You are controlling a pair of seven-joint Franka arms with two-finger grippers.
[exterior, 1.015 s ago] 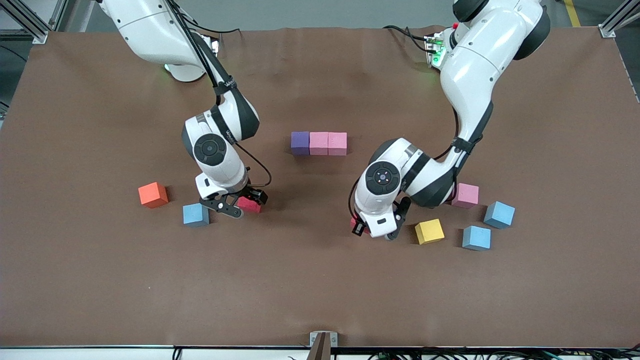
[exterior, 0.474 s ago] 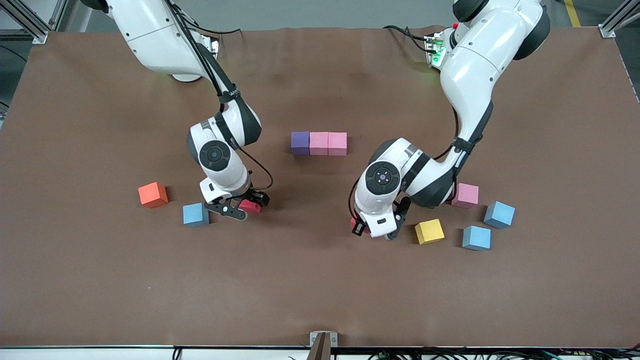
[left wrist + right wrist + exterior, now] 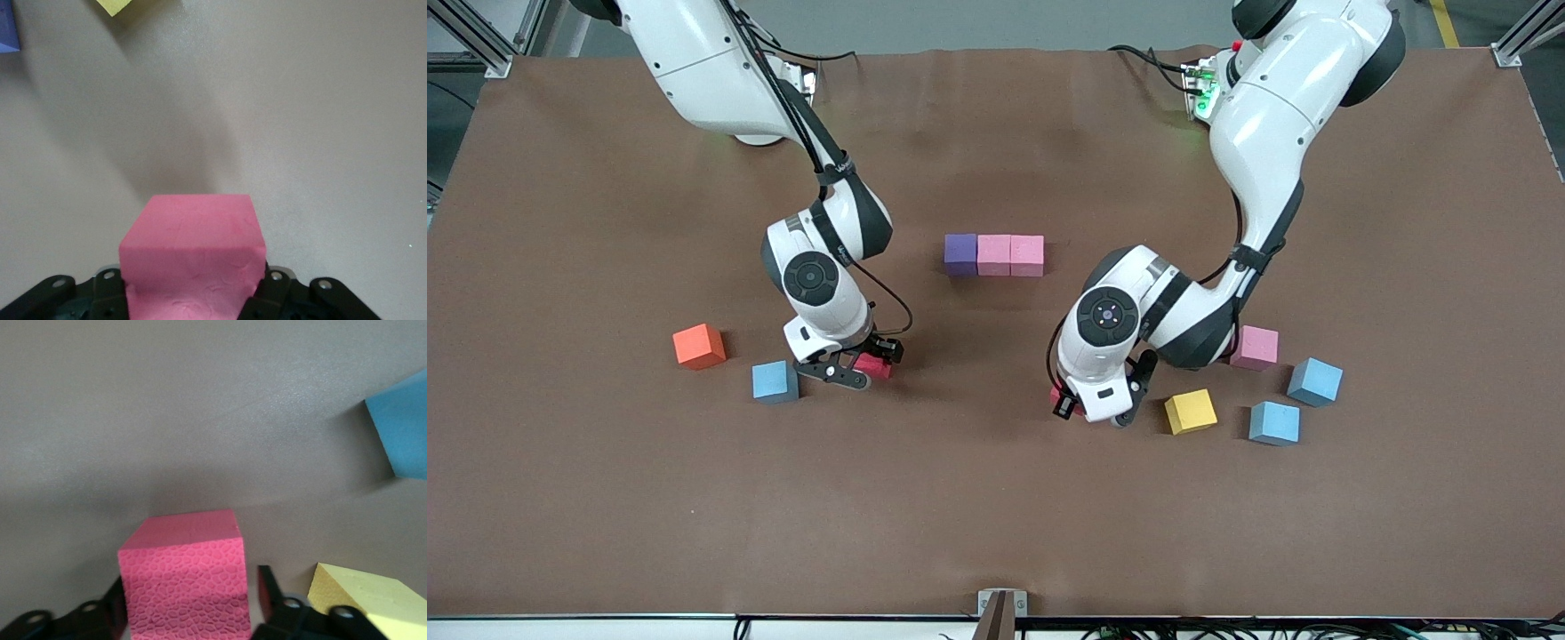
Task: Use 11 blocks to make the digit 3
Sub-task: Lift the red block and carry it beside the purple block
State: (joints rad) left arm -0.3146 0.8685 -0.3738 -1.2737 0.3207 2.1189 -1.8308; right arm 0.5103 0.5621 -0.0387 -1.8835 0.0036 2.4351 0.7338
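L gripper (image 3: 1083,407) is near the table's middle, beside the yellow block (image 3: 1191,411), w/ its fingers clamped on a red block (image 3: 193,257); in the front view only a sliver of that cube is showing under the wrist. Whether it's resting on the cloth or held off it is hard to say.

R gripper (image 3: 857,366) is sitting low toward the R arm's end, its fingers (image 3: 268,590) straddling a second red block (image 3: 874,365). In the R wrist view one finger is standing slightly clear of the cube's side, so probably not gripping yet. A second yellow block (image 3: 365,600) is showing just beside it in that view, and a blue block (image 3: 775,380) is lying close by, w/ the orange block (image 3: 699,346) next to it.

Purple block (image 3: 960,253) and two pink blocks (image 3: 1010,255) are forming a touching row of three at the table's centre, farther from the front camera than both grippers. A third pink block (image 3: 1256,347) and two more blue blocks (image 3: 1294,403) are lying scattered toward the L arm's end.

Brown cloth table (image 3: 996,516) is running to metal frame posts at the corners.
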